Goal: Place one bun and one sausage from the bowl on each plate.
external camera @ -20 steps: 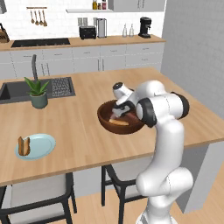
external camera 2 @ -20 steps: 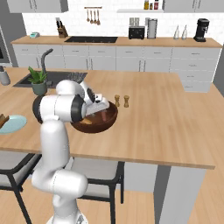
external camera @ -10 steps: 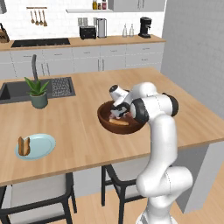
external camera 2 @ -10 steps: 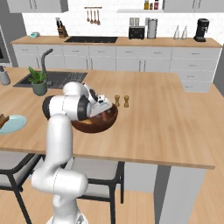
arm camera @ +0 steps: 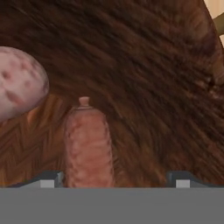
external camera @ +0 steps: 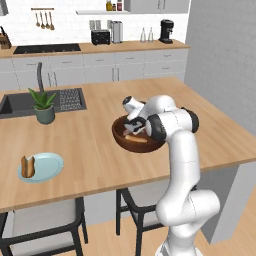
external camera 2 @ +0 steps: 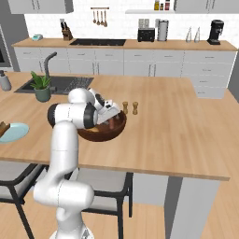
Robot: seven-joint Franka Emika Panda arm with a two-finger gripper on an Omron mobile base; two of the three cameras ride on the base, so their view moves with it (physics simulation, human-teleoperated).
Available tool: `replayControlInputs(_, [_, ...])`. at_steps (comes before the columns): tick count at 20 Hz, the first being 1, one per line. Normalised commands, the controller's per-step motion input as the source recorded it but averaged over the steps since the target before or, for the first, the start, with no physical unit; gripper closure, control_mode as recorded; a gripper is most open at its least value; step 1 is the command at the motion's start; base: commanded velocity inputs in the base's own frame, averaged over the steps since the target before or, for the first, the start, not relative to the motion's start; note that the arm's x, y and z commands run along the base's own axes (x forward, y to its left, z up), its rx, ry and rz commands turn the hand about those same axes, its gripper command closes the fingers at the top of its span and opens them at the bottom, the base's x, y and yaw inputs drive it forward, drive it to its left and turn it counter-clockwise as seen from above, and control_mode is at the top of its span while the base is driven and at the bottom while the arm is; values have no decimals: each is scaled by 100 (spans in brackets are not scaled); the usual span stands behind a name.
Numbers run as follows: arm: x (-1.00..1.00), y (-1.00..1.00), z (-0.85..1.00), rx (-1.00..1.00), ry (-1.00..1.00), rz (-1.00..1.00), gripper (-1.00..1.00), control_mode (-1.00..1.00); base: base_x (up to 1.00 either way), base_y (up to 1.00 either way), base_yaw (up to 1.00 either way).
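The dark-brown wooden bowl [external camera: 123, 137] [external camera 2: 95, 135] stands mid-counter, and my gripper [external camera: 134, 128] [external camera 2: 110, 119] reaches down into it. In the hand view a reddish-brown sausage [arm camera: 88, 144] lies lengthwise on the bowl's floor [arm camera: 144, 87], between my two fingertips [arm camera: 49, 180], nearer the left one. The gripper [arm camera: 116, 180] is open, its right tip well clear of the sausage. The rounded end of another speckled sausage [arm camera: 17, 83] shows at the left. At the counter's left a pale light-blue plate [external camera: 47, 167] [external camera 2: 14, 132] carries a bun.
A potted plant [external camera: 44, 105] [external camera 2: 42, 87] stands by the sink [external camera: 12, 104] at the back left. Two small shakers [external camera 2: 130, 108] stand just behind the bowl. Stools sit below the counter's front edge. Bare wood lies between bowl and plate.
The hand has dropped lower into the bowl and a little to the left. The bowl and the plate have stayed put.
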Motion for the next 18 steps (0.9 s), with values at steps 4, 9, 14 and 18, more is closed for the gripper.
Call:
replayControlInputs(4, [-31, -7, -37, 1, -3, 0, -100, -100, 0, 0, 0])
replayControlInputs(9, [-32, 0, -42, 0, -11, 0, -100, -100, 0, 0, 0])
replayControlInputs(14, [-7, -4, -38, 0, -13, 0, -100, -100, 0, 0, 0])
replayControlInputs(18, [0, 0, -62, 0, 0, 0, 100, -100, 0, 0, 0])
